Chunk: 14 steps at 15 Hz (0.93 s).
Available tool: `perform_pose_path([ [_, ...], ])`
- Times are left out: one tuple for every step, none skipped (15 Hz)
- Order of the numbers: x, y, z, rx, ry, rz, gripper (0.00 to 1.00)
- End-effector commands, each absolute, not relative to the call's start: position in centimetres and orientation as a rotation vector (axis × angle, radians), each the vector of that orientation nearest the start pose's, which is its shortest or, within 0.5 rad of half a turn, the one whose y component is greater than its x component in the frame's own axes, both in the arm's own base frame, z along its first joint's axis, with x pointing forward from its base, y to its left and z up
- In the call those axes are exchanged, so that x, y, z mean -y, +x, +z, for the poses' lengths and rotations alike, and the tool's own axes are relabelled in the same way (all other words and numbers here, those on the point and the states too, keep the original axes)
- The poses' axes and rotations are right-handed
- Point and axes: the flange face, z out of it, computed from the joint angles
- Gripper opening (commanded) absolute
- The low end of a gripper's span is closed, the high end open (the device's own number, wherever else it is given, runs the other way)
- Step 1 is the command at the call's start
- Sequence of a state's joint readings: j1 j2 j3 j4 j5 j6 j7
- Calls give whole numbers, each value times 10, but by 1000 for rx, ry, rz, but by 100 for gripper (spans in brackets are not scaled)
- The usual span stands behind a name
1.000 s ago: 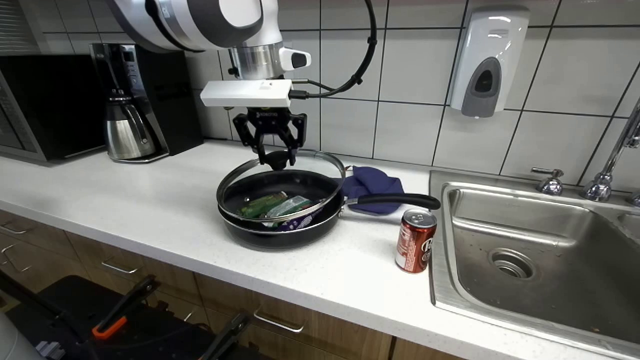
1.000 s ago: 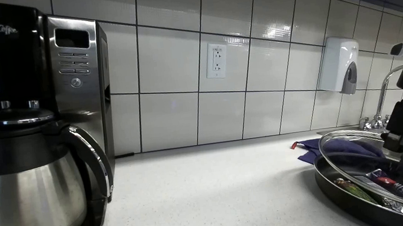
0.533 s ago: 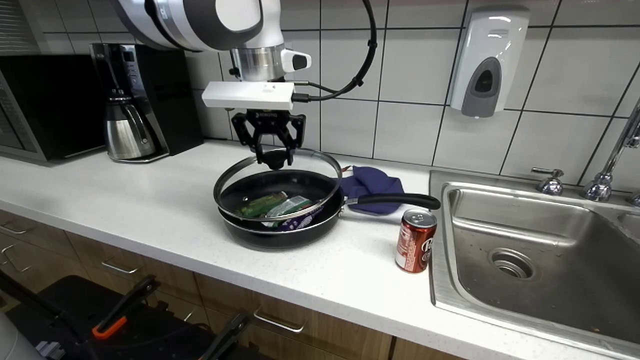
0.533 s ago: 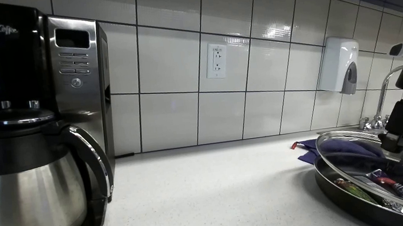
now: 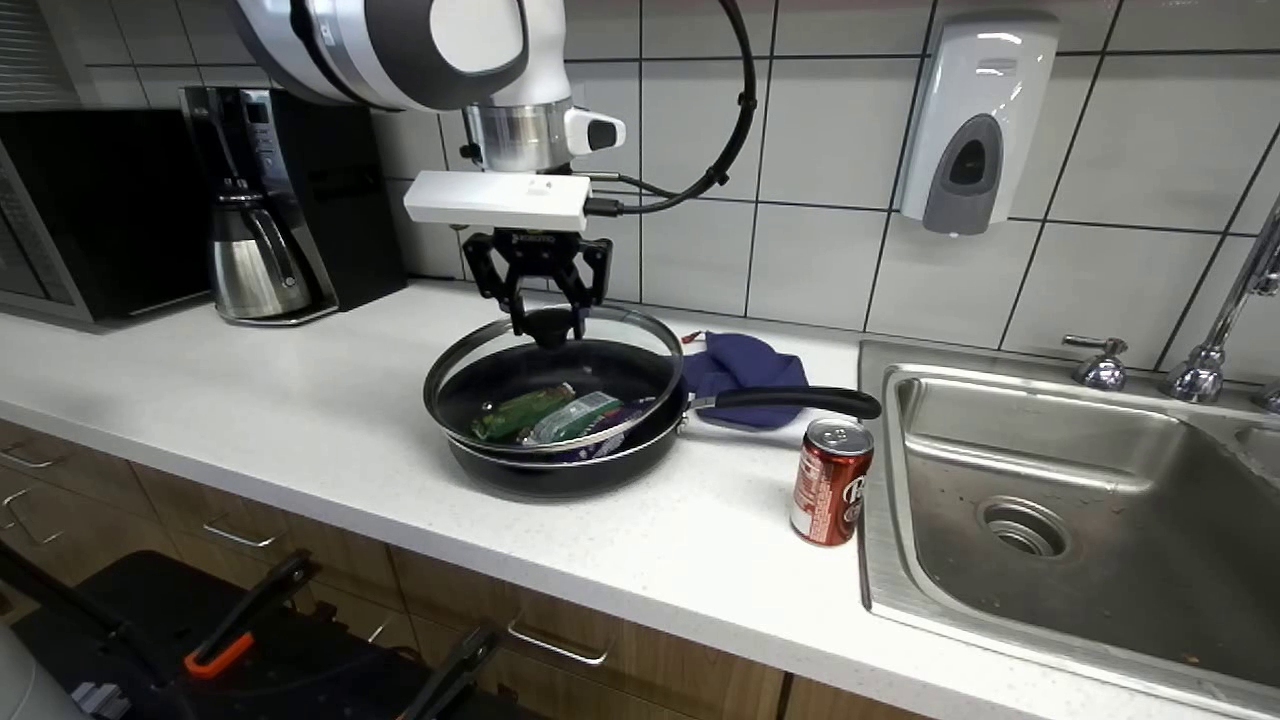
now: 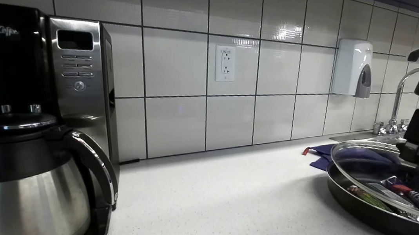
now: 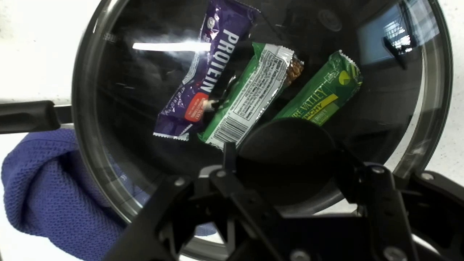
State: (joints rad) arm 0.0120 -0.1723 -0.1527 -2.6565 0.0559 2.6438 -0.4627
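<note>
My gripper (image 5: 550, 325) is shut on the black knob (image 7: 286, 159) of a clear glass lid (image 5: 455, 365) with a metal rim. The lid hangs tilted over a black frying pan (image 5: 560, 482), offset from it; I cannot tell whether its low edge touches the pan. In the wrist view, through the glass, three wrapped bars lie in the pan: a purple protein bar (image 7: 217, 61), a green-and-white bar (image 7: 250, 94) and a green bar (image 7: 322, 92). The pan also shows at the right of an exterior view (image 6: 356, 207).
A purple cloth (image 5: 745, 370) lies behind the pan handle (image 5: 790, 400). A red soda can (image 5: 832, 485) stands by the sink (image 5: 1020, 440). A coffee maker (image 5: 300, 200) with a steel carafe (image 6: 34, 208) and a black microwave (image 5: 100, 210) stand at the left. A soap dispenser (image 5: 975, 120) hangs on the wall.
My gripper, still shut on the knob, has lowered slightly with the lid. The lid has shifted a little away from the pan handle. The pan, bars and can have not moved.
</note>
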Motion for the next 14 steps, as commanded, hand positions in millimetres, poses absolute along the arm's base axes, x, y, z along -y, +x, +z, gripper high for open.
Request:
perform_pose_path([
  [69,427,320,435,-3084,-309,39],
  [72,427,320,427,-3086,-310,39],
  [74,427,320,425,-3089,-309,39],
  [76,428,320,415,-3091,-317,39],
  [77,428,321,405,-3086,-333,39],
  [78,429,320,395,-3084,-346,39],
  [79,430,320,386,-3081,-357,39],
  [80,431,320,380,-3080,-365,39],
  [81,431,320,377,-3077,-373,39],
  [81,431,319,374,-3073,-378,39],
  [80,431,318,372,-3070,-379,39],
  [79,431,317,371,-3065,-379,39],
  [78,430,317,370,-3061,-380,39],
  [77,430,317,368,-3052,-387,39],
])
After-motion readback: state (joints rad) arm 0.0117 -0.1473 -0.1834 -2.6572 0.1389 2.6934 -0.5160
